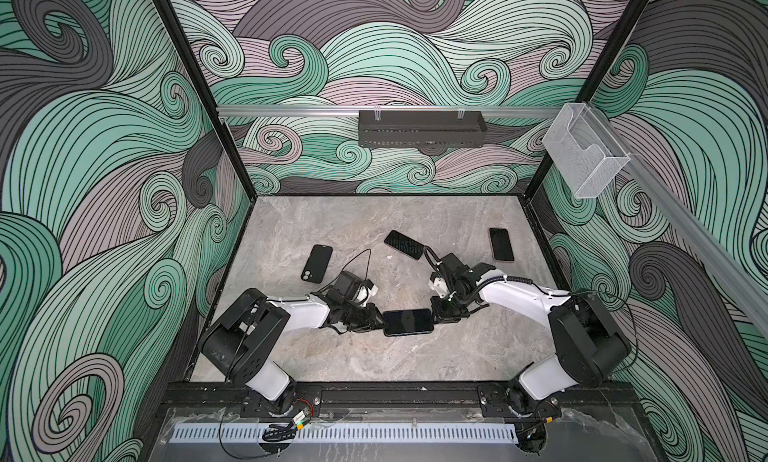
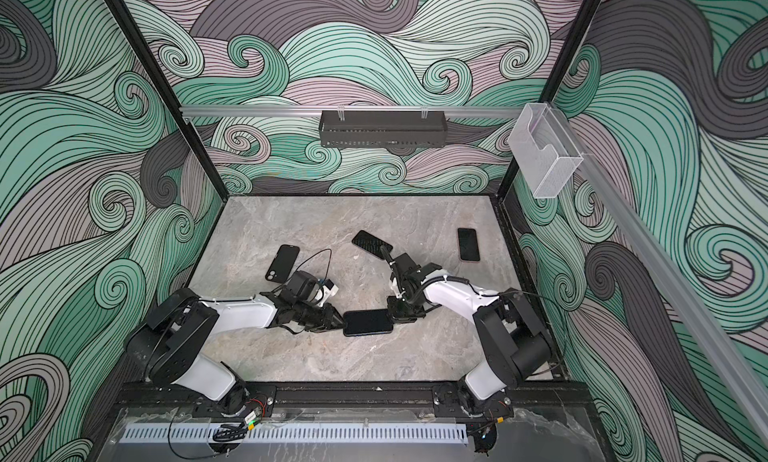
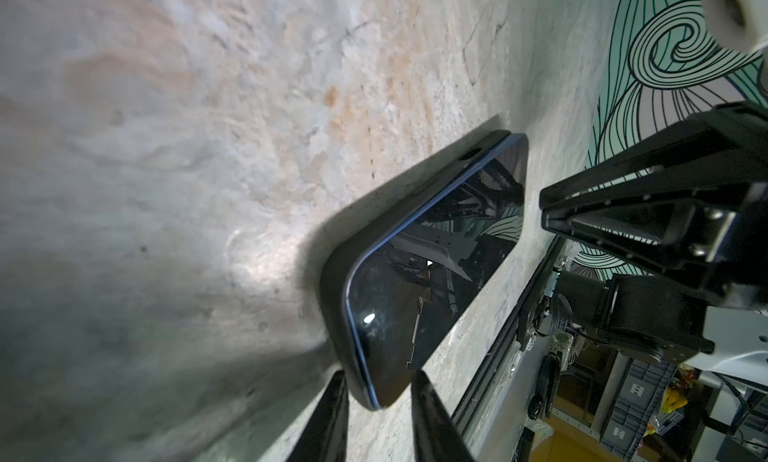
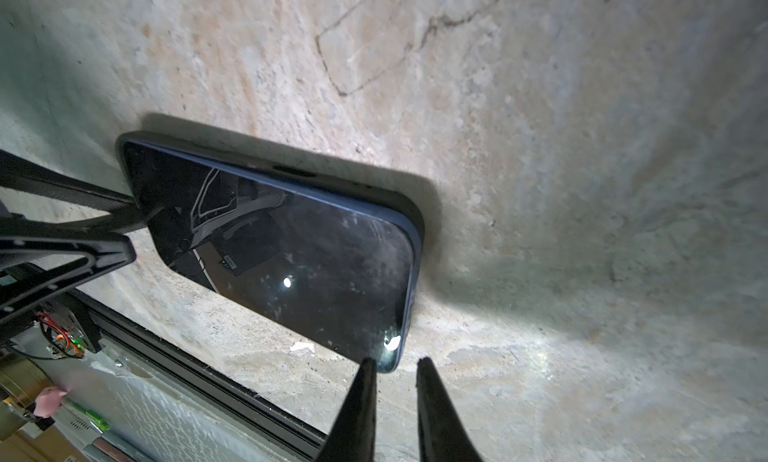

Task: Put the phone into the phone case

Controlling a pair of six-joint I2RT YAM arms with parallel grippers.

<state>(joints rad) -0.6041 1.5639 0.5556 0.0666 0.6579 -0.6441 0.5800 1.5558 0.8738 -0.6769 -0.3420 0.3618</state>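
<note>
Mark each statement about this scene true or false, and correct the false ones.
1. The left gripper and right gripper sit at opposite ends of the middle phone. True.
2. That phone lies screen down. False: its glossy screen faces up.
3. It is the only phone in view. False: a pink-edged phone, among others, lies farther back.
4. A clear box hangs on the side rail. True.
</note>
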